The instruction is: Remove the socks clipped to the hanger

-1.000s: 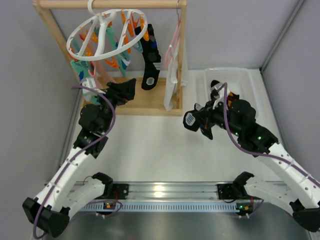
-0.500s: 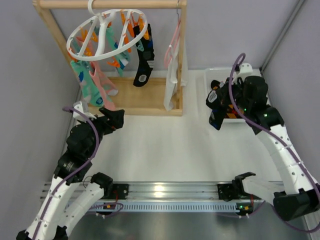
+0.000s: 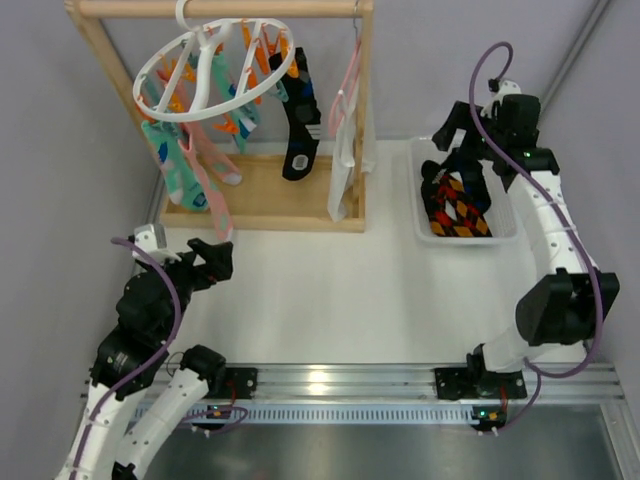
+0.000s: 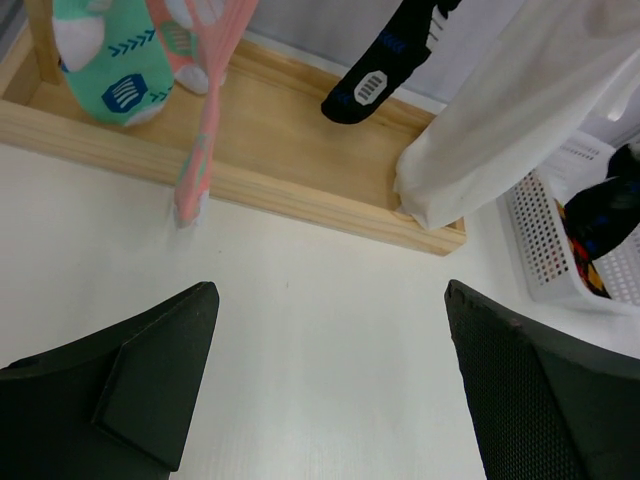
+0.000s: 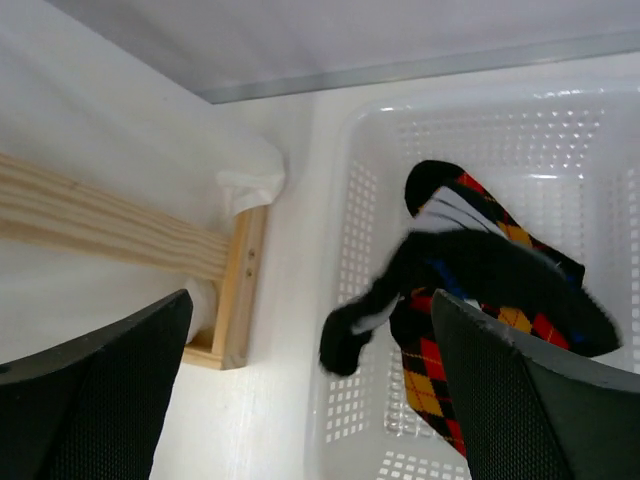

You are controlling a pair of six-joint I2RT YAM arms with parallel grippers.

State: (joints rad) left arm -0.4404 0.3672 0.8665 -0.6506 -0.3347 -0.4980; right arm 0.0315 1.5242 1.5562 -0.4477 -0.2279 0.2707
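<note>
The white ring hanger (image 3: pixel 210 70) with orange and teal clips hangs from the wooden rack. Clipped to it are a mint-teal sock (image 3: pixel 172 170) (image 4: pixel 110 60), a salmon-pink sock (image 3: pixel 212 175) (image 4: pixel 205 130) and a black sock with blue and white marks (image 3: pixel 298 130) (image 4: pixel 385 60). My right gripper (image 3: pixel 455 145) (image 5: pixel 310 380) is open above the white basket (image 3: pixel 420 200). Under it another black sock (image 5: pixel 470 275) (image 3: pixel 437 185), blurred, lies in the basket. My left gripper (image 3: pixel 210 262) (image 4: pixel 330 380) is open over bare table, in front of the rack.
A black sock with orange-red-yellow diamonds (image 3: pixel 462 212) (image 5: pixel 430 380) lies in the basket (image 5: pixel 350 300). A long white and pink cloth (image 3: pixel 345 140) (image 4: pixel 510 120) hangs at the rack's right post. The wooden rack base (image 3: pixel 290 205) (image 4: pixel 300 190) stands between the arms and the back wall.
My right gripper carried a black sock from mid-table to the basket and opened, dropping it there. My left arm drew back from the rack toward the near edge.
</note>
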